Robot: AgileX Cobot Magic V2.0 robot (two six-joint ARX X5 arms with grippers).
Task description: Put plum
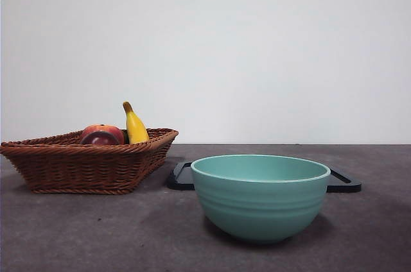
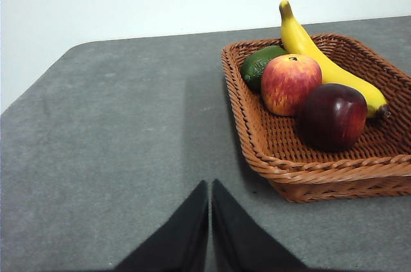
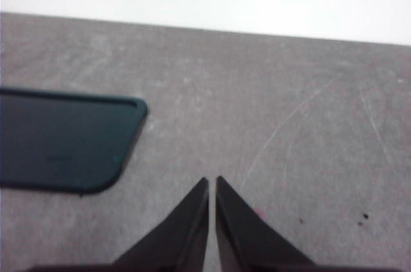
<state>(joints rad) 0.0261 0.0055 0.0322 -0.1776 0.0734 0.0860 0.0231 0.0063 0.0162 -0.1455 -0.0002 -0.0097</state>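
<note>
One plum [image 2: 332,116] ahead-right of my closed left gripper [image 2: 210,221] in the wicker basket [image 2: 308,172]: glossy, firm, likely slippery; grip across its widest middle.

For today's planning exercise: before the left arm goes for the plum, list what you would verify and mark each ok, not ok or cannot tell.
1. Plum visible in the basket: ok.
2. Plum top uncovered: ok.
3. Room around plum: not ok, the peach and banana crowd it.
4. Left end effector open for grasping: not ok, jaws shut.
5. Right end effector away from the basket: ok, it is over bare table near the tray.
6. Bowl empty: cannot tell, the inside is hidden.
</note>
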